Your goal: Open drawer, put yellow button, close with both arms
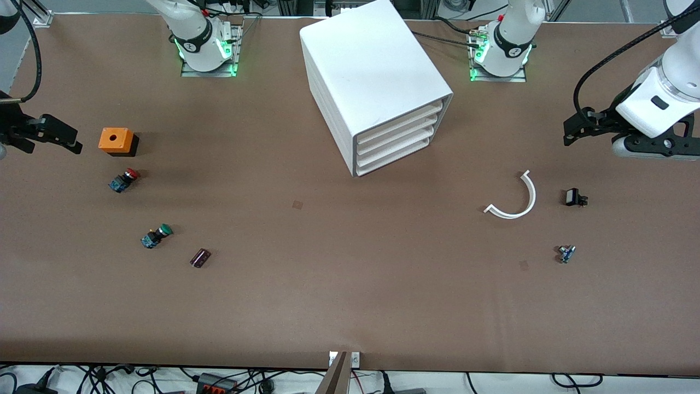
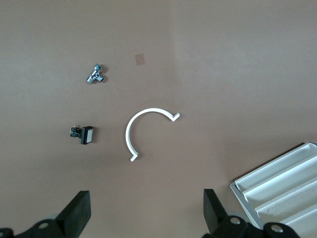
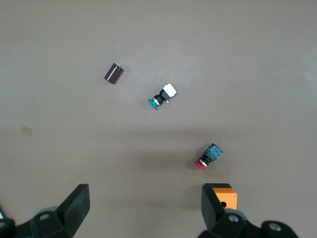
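Observation:
The white box cabinet (image 1: pixel 372 71) stands at mid table between the two arm bases. Its uppermost drawer (image 1: pixel 402 125) is pushed in, like the three below it. A corner of the cabinet (image 2: pixel 277 186) shows in the left wrist view. The yellow button shows in the front and right wrist views. My left gripper (image 1: pixel 574 131) hangs open and empty over the left arm's end of the table; in its wrist view (image 2: pixel 143 213) only bare table lies between its fingers. My right gripper (image 1: pixel 54 141) hangs open and empty over the right arm's end, beside the yellow button (image 3: pixel 223 195).
At the right arm's end lie the yellow button (image 1: pixel 116 140), a red-capped button (image 1: pixel 124 180), a green-capped button (image 1: pixel 157 236) and a dark cylinder (image 1: pixel 200 258). At the left arm's end lie a white curved strip (image 1: pixel 517 200), a small black part (image 1: pixel 574 197) and a small metal part (image 1: pixel 566 254).

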